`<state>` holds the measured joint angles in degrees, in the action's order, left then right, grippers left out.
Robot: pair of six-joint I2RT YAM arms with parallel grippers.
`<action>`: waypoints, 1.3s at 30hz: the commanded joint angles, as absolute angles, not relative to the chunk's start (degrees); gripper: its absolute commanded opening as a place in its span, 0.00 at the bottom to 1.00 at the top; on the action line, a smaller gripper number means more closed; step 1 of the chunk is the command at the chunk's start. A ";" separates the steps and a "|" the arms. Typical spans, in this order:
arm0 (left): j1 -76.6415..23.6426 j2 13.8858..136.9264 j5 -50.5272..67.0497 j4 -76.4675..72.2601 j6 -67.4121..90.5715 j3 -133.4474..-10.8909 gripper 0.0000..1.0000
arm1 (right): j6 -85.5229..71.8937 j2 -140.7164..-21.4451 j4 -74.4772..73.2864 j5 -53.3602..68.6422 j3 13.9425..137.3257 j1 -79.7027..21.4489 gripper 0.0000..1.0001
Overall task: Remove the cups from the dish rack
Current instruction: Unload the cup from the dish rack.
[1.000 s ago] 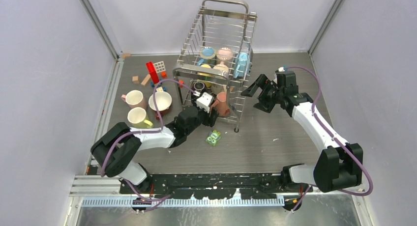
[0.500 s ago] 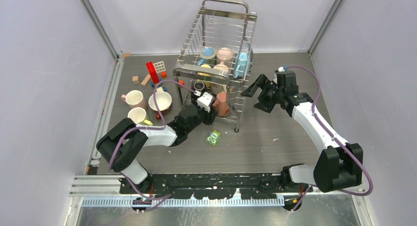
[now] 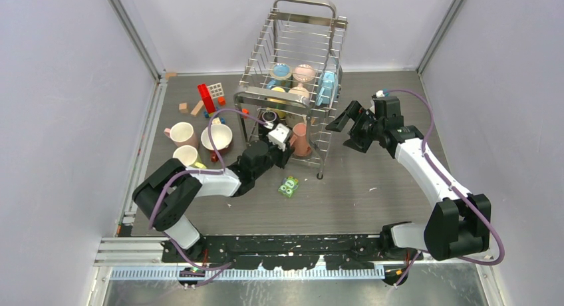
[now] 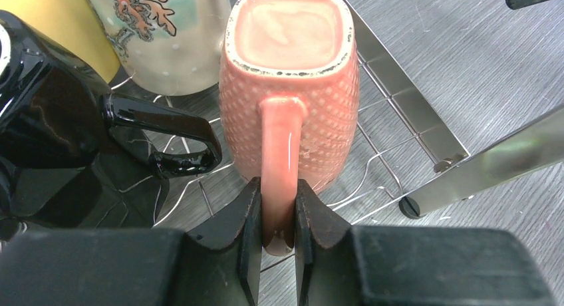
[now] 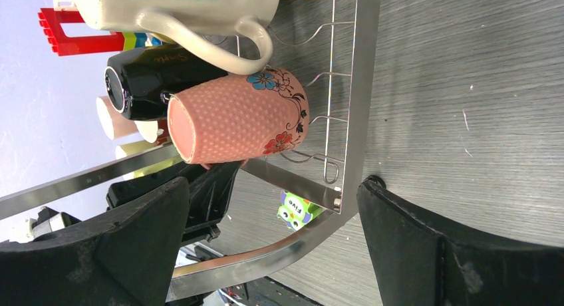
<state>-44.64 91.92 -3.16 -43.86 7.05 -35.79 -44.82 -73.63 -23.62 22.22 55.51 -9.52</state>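
Note:
The dish rack (image 3: 304, 0) stands at the back centre, its lower tier (image 4: 392, 86) lying on the table. A salmon cup (image 4: 289, 86) stands upside down on that tier, near the front right corner. My left gripper (image 4: 278, 216) is shut on its handle, which is pinched between both fingers. From above, the left gripper (image 3: 286, 148) sits just left of the salmon cup (image 3: 300, 140). A black cup (image 4: 46, 120) and a cream cup (image 4: 166, 40) stand beside it. My right gripper (image 3: 346, 128) hangs open just right of the rack, with nothing between its fingers (image 5: 425, 246).
Three cups stand on the table at left: pink (image 3: 181, 133), dark red (image 3: 217, 137) and yellow (image 3: 186, 156). Several more fill the lower tier, among them a light blue one (image 3: 327, 86). Toy blocks (image 3: 209, 96) lie at the back left. A green packet (image 3: 288, 185) lies in front of the rack.
My left gripper has shut on the salmon cup's handle, and the left arm's elbow has shifted slightly. The right arm has not moved.

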 commanded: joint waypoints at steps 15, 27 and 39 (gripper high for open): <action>-44.56 85.68 -4.65 -50.09 8.13 -34.63 0.00 | -43.77 -71.80 -22.24 22.59 56.70 -9.32 1.00; -44.82 79.82 -4.98 -50.71 8.06 -30.97 0.00 | -44.02 -70.98 -22.02 22.59 56.28 -9.29 1.00; -44.82 76.00 -6.35 -50.80 10.37 -29.94 0.00 | -44.12 -68.72 -23.07 21.61 56.36 -9.27 1.00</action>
